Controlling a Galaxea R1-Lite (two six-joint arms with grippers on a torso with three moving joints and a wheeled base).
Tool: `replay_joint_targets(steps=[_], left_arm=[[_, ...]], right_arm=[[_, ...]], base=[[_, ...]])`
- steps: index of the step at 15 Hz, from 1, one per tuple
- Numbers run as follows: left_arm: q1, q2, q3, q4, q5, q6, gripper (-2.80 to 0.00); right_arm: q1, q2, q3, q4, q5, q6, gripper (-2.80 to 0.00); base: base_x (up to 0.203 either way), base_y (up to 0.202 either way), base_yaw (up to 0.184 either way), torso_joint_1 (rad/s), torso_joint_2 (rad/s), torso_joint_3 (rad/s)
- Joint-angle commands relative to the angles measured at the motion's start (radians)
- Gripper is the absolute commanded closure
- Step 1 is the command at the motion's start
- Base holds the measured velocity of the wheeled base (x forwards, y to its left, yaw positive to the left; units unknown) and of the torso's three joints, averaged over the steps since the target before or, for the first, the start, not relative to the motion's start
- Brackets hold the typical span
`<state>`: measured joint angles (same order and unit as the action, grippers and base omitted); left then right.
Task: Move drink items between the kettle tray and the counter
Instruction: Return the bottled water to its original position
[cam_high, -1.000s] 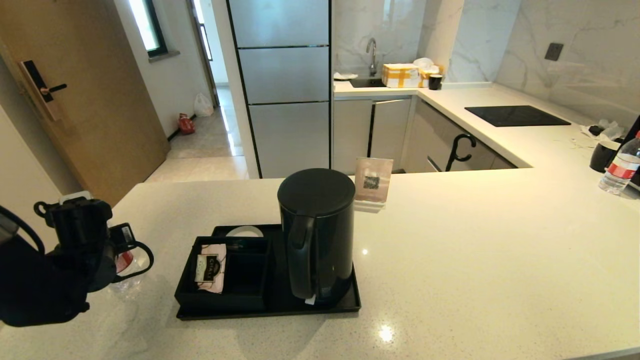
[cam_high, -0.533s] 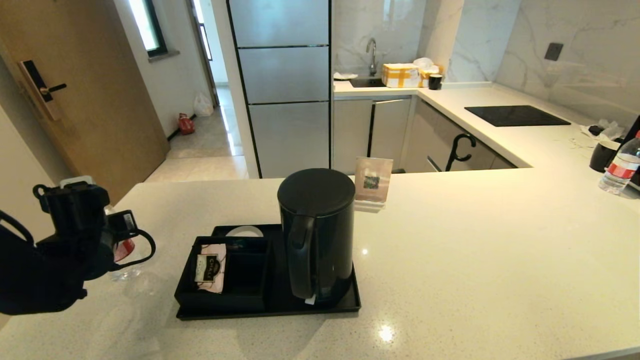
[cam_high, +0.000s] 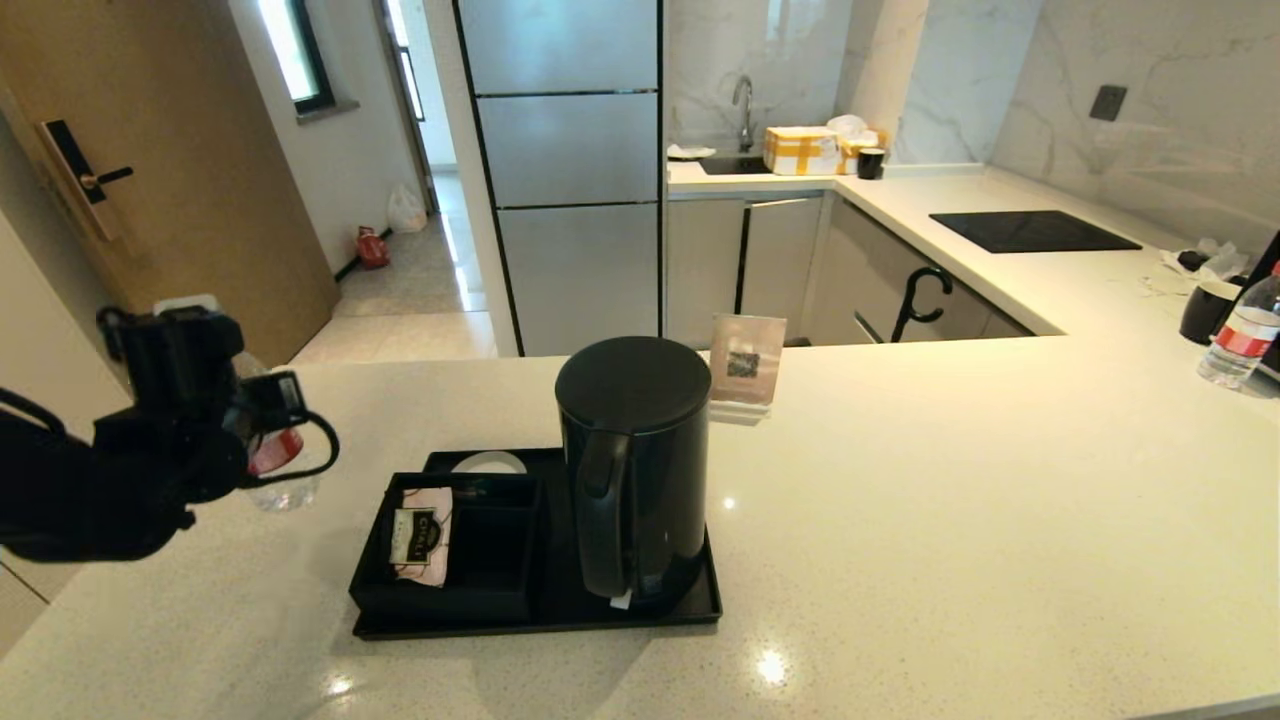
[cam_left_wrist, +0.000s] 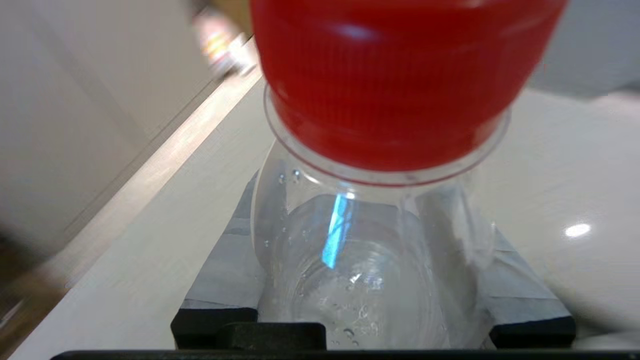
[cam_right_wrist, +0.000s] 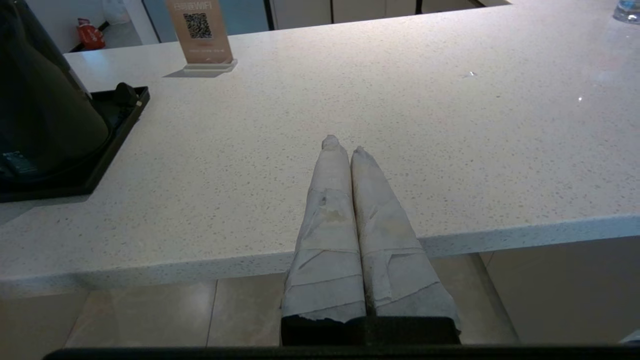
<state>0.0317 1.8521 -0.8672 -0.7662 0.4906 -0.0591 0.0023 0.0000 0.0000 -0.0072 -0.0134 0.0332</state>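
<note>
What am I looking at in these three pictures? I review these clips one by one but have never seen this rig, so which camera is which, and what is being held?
This is a two-armed robot at a kitchen counter. The wide picture comes from a camera on its head, looking down at the work. The other two come from cameras on its wrists, behind the fingers.

In the head view, the left gripper is raised over the counter's left end, shut on a small water bottle. The left wrist view shows that same bottle close up: red cap, clear body clamped between the taped fingers.

The right wrist view shows the right gripper, empty, fingers pressed together, at the counter's near edge.

On the counter lies a black kettle tray carrying a tall black kettle and a box with a pink tea sachet. A second bottle stands far right.
</note>
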Motion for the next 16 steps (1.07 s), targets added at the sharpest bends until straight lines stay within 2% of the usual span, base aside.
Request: replay_joint_targets(steps=[1, 3, 4, 6, 7, 8, 12, 16], left_arm=[[-0.085, -0.009, -0.29, 0.181, 0.007, -0.003, 0.0], [-0.16, 0.036, -0.484, 0.33, 0.015, -0.004, 0.0], [-0.19, 0.057, -0.52, 0.389, 0.019, -0.005, 0.0], [-0.227, 0.115, -0.609, 0.413, 0.035, -0.005, 0.0], [-0.271, 0.15, -0.636, 0.426, 0.044, -0.005, 0.0], [-0.3, 0.172, -0.655, 0.437, 0.053, -0.005, 0.0], [-0.321, 0.215, -0.656, 0.438, 0.057, -0.028, 0.0], [-0.347, 0.249, -0.615, 0.427, 0.059, -0.054, 0.0]], right_arm=[[0.001, 0.001, 0.0, 0.0, 0.0, 0.001, 0.0], [0.001, 0.0, 0.0, 0.0, 0.0, -0.001, 0.0], [0.001, 0.0, 0.0, 0.0, 0.0, -0.001, 0.0], [0.001, 0.0, 0.0, 0.0, 0.0, 0.001, 0.0], [0.0, 0.001, 0.0, 0.0, 0.0, 0.001, 0.0], [-0.001, 0.0, 0.0, 0.0, 0.0, 0.001, 0.0], [0.001, 0.001, 0.0, 0.0, 0.0, 0.001, 0.0], [-0.001, 0.0, 0.0, 0.0, 0.0, 0.001, 0.0]], base=[[0.0, 0.0, 0.0, 0.0, 0.0, 0.0], [0.0, 0.0, 0.0, 0.0, 0.0, 0.0], [0.0, 0.0, 0.0, 0.0, 0.0, 0.0], [0.0, 0.0, 0.0, 0.0, 0.0, 0.0], [0.0, 0.0, 0.0, 0.0, 0.0, 0.0], [0.0, 0.0, 0.0, 0.0, 0.0, 0.0], [0.0, 0.0, 0.0, 0.0, 0.0, 0.0], [0.0, 0.0, 0.0, 0.0, 0.0, 0.0]])
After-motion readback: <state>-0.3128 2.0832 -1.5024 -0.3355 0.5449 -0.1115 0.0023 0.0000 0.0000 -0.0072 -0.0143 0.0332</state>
